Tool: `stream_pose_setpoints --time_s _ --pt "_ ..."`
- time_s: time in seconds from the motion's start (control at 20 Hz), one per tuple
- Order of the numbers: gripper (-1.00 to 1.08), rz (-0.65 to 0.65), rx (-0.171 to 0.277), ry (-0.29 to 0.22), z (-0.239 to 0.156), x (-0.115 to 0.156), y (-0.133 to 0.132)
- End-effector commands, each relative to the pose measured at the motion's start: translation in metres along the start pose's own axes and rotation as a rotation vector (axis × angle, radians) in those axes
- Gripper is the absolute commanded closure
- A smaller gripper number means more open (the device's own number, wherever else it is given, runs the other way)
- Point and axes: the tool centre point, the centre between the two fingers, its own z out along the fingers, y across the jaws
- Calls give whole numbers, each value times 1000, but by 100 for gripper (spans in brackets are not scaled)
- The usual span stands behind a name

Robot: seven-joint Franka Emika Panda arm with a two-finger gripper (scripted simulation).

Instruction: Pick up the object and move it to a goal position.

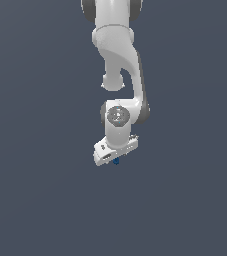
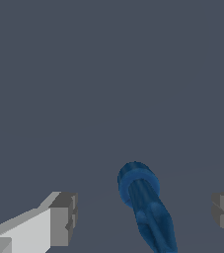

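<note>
Gripper [image 2: 143, 217] open, jaws wide either side of the blue object [image 2: 145, 207] lying between them untouched, so grasp, lift and move to goal all remain.

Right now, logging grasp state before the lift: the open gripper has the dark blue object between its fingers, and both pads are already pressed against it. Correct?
Not quite. In the wrist view the dark blue object does lie between the fingers of the open gripper, but neither pad touches it: the fingertips stand apart from it with clear gaps on both sides. The exterior view is too small to settle this.
</note>
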Motion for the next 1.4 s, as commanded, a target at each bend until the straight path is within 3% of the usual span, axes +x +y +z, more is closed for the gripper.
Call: stream_pose_setpoints --time_s 0.0,0.75,1.35 --pt "108 0 -1 2 0 1 0" --pt "108 0 -1 2 -4 -3 1" --pt "108 0 -1 2 -57 -40 13"
